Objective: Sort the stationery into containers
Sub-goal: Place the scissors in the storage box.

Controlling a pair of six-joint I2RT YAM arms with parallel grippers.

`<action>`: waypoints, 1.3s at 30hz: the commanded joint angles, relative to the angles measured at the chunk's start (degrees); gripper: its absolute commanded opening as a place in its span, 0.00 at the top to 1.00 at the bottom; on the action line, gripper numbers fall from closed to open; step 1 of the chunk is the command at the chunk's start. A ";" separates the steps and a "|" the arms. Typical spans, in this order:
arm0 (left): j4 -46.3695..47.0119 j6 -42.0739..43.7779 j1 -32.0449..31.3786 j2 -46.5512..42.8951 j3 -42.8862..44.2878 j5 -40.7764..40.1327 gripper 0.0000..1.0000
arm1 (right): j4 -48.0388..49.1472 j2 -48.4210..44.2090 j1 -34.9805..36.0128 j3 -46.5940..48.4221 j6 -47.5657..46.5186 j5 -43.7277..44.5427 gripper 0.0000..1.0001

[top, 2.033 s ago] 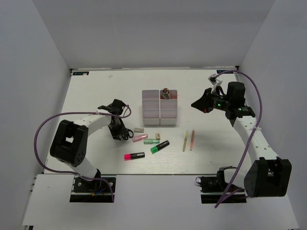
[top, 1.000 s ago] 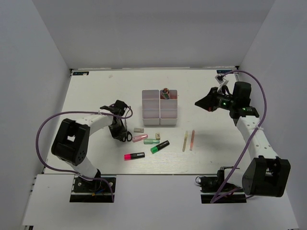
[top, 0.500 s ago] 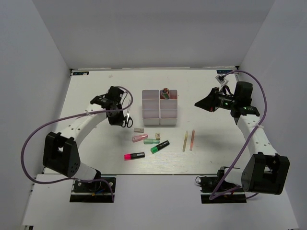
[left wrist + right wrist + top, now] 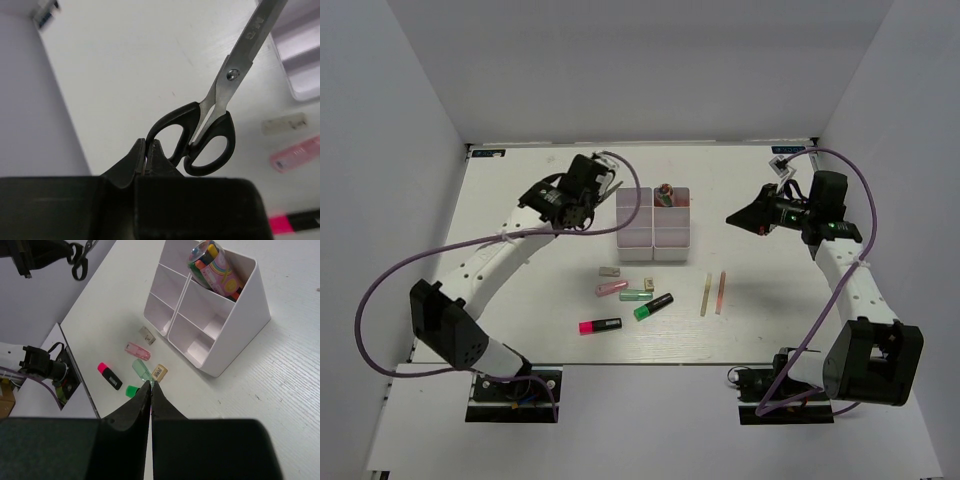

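Nearest the bases, a pink highlighter [image 4: 600, 325] and a green highlighter [image 4: 653, 306] lie loose on the white table [image 4: 760, 322]. Beyond, left of the white translucent bin block [image 4: 655, 253], the left gripper [image 4: 146, 150] pinches black-handled steel scissors [image 4: 215, 115] aloft; the right gripper [image 4: 150, 389] hovers pinched together, empty.

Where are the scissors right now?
The scissors hang by one handle from the left end effector, up off the table, just left of the bins' far end in the top view.
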 commanded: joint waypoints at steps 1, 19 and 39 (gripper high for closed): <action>14.98 21.89 -4.25 0.96 -1.18 -13.95 1.00 | -0.02 0.67 -0.31 2.03 -0.10 -1.73 0.96; 85.27 92.25 -11.82 14.85 -5.41 -16.54 1.00 | 1.73 1.11 -3.21 1.59 2.88 -4.19 0.95; 73.26 84.53 -7.24 3.78 -20.44 -14.69 1.00 | 3.67 2.52 -6.03 1.24 6.75 -6.56 0.95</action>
